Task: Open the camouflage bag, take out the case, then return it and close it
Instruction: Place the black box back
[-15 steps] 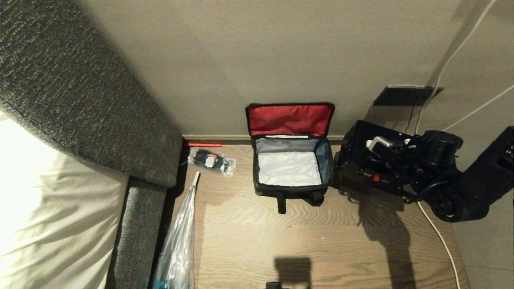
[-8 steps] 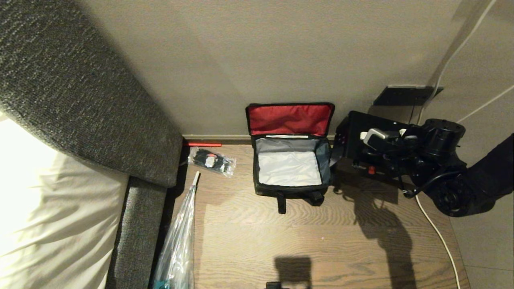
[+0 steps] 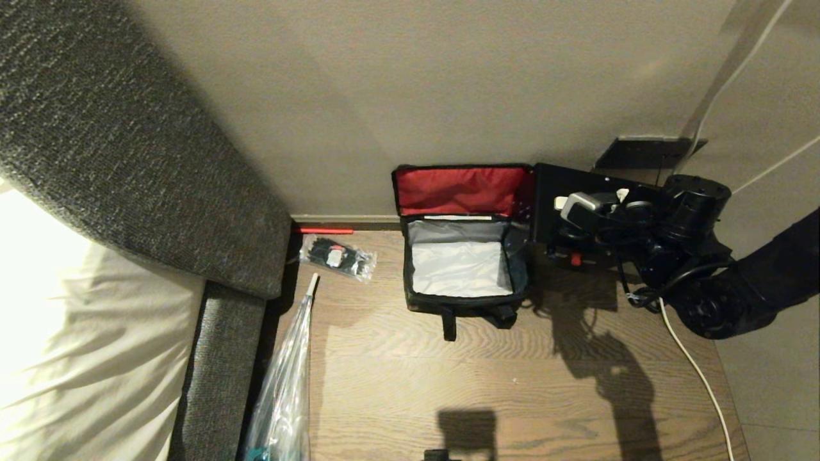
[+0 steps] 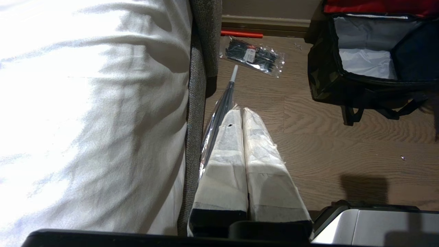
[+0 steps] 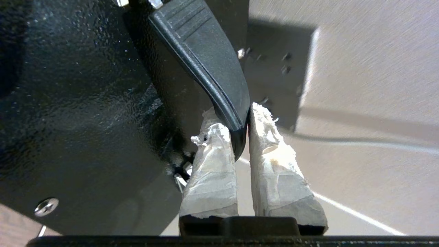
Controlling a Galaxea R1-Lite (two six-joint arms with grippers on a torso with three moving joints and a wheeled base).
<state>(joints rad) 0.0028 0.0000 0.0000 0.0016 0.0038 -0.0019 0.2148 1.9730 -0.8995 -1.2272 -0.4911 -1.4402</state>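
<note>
Shifted bagward: case [image 3: 564, 211], which I'm pinching by its handle in right gripper [image 5: 241, 132]; risking snagging camouflage bag [image 3: 464, 301] rim.

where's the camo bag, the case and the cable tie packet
camouflage bag [image 3: 464, 302]: head view, front wall
case [image 3: 551, 186]: head view, flat black face
cable tie packet [image 3: 337, 257]: head view, packet's middle

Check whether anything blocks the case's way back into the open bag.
Nothing visible does. The right pincer holds the case by its handle, raised beside the camouflage bag, whose lid is folded back; the grey interior looks empty.
</note>
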